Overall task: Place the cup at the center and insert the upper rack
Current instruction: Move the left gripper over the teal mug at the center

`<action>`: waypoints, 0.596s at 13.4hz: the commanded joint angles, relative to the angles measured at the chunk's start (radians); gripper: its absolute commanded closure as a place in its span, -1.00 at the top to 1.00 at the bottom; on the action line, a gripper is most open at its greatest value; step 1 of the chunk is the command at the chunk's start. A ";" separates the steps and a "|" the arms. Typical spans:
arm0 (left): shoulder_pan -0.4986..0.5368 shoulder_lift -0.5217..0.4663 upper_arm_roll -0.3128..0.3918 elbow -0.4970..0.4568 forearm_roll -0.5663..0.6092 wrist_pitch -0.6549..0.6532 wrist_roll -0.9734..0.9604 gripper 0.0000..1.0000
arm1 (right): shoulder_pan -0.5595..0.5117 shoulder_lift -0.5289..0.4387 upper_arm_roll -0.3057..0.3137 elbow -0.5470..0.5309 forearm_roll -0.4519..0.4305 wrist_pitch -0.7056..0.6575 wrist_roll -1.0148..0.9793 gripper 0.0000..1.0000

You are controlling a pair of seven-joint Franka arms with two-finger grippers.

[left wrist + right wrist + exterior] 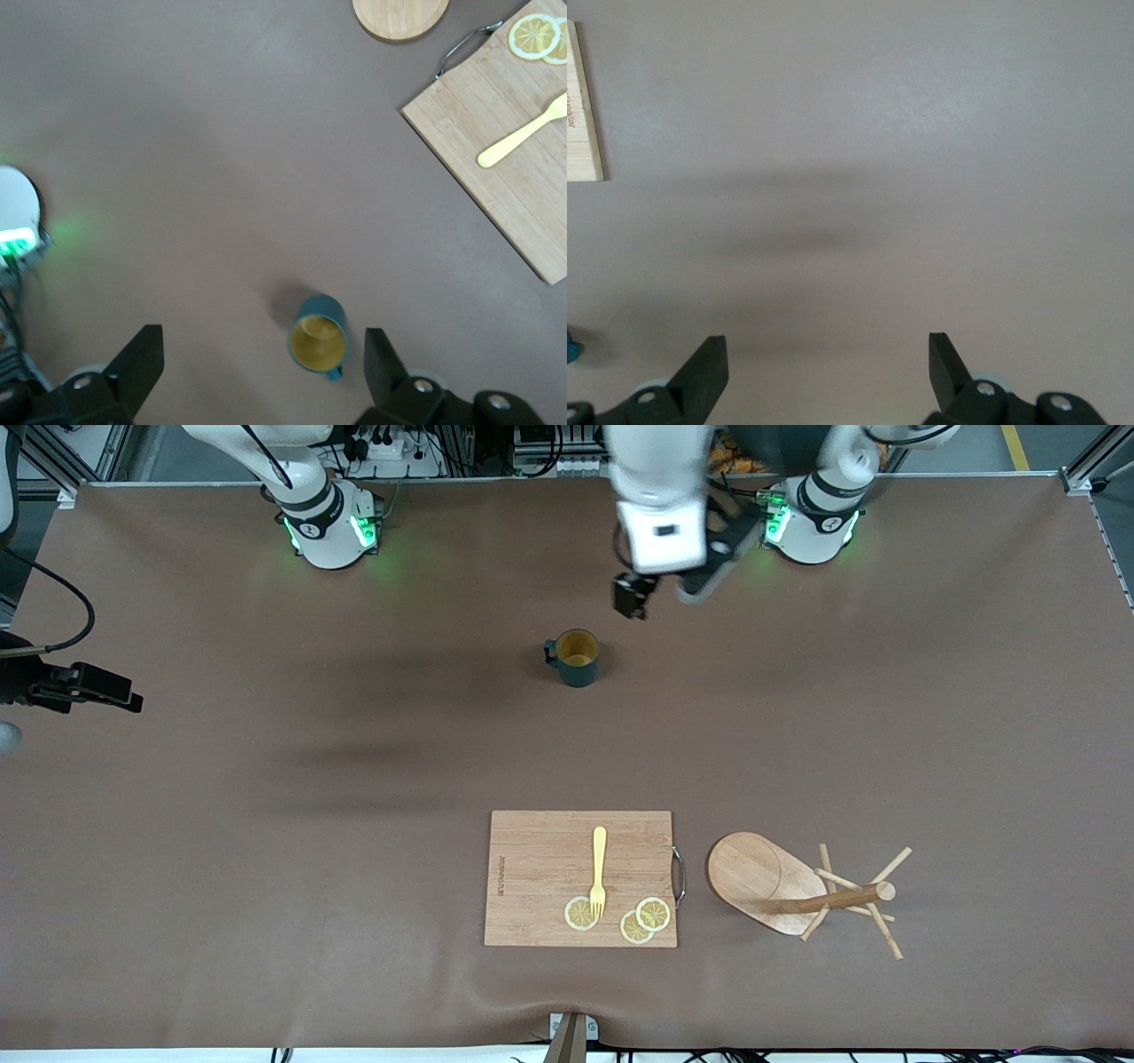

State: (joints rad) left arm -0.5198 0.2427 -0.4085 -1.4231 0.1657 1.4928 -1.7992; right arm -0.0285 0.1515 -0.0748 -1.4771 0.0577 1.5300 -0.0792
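The cup (577, 658) stands upright on the brown table (266, 824), mustard inside showing, handle turned toward the right arm's end, and it is free of both grippers. Take the cutting board (581, 878) as the marker: the cup sits well apart from it, farther from the front camera and roughly in line with its middle. Up above, the left gripper (656, 593) hangs in the air over bare table just beside the cup, toward the robots' bases, fingers spread wide with nothing between them; in the left wrist view the cup (319, 338) shows between and below the two dark fingers (135, 363). The upper rack (802, 895) lies tipped on its side just beside the cutting board, toward the left arm's end, oval base facing up at an angle, post and pegs splayed out across the table. On the board lie a yellow fork (599, 871) and three lemon slices (645, 921), the fork's tines touching one slice. The right gripper (828, 363) looks down on bare table with the board's edge at the frame's rim, its fingers (707, 367) wide apart and empty.
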 commanded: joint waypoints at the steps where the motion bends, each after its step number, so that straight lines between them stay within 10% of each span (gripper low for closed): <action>1: -0.190 0.125 0.081 0.122 0.090 -0.019 -0.174 1.00 | -0.010 -0.013 0.009 -0.002 0.001 -0.013 0.016 1.00; 4: -0.444 0.220 0.267 0.171 0.115 -0.020 -0.305 1.00 | -0.007 -0.013 0.010 0.000 -0.027 -0.013 0.016 1.00; 8: -0.610 0.380 0.341 0.245 0.192 -0.020 -0.420 1.00 | -0.011 -0.004 0.012 0.014 -0.062 -0.011 0.018 1.00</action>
State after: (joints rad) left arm -1.0741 0.5299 -0.0978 -1.2625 0.3114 1.4929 -2.1814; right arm -0.0286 0.1515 -0.0748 -1.4743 0.0138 1.5293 -0.0791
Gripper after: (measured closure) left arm 0.000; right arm 0.000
